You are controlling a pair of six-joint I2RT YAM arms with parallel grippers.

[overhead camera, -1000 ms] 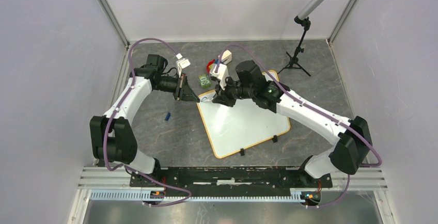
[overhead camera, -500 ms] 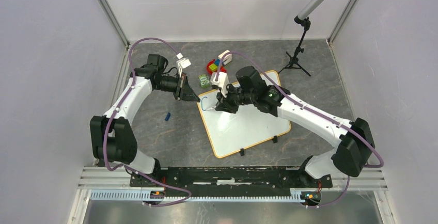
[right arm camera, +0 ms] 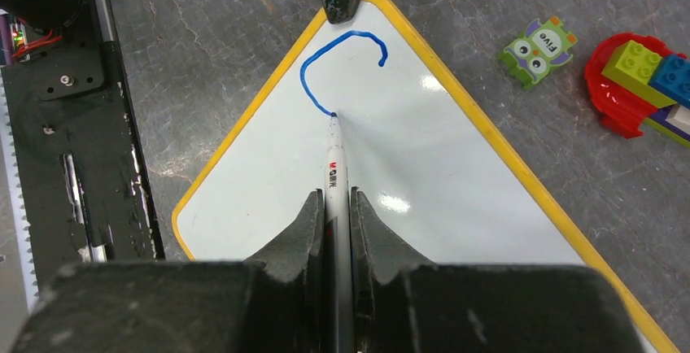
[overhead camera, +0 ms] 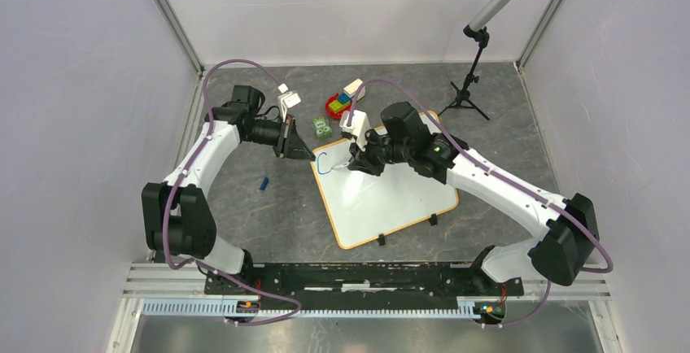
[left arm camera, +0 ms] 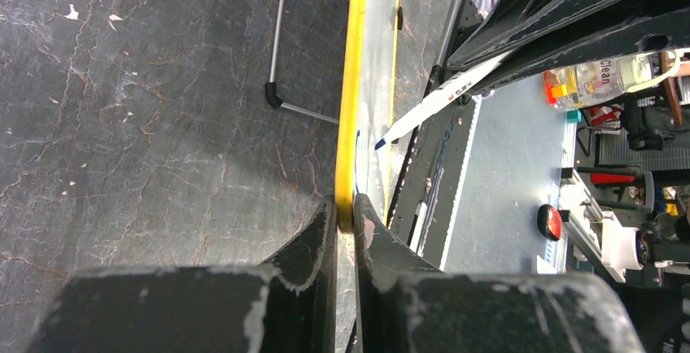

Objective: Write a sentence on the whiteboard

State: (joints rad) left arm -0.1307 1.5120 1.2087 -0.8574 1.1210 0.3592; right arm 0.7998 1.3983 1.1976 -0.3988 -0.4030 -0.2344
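Whiteboard: centre of overhead frame, propped aslant on metal stand, skewed.
Handling, judged: light, stiff, slick-faced; apt to slide, best pinned at yellow rim.
Left claw: clenched on board's upper-left corner rim.
Right claw: grasping marker mid-barrel, tip at end of blue curve.
Sentence: one curved stroke.
Tabletop: dark, stone-patterned.
Toy bricks: upper centre, near board.
Room: pale walls close on three sides.
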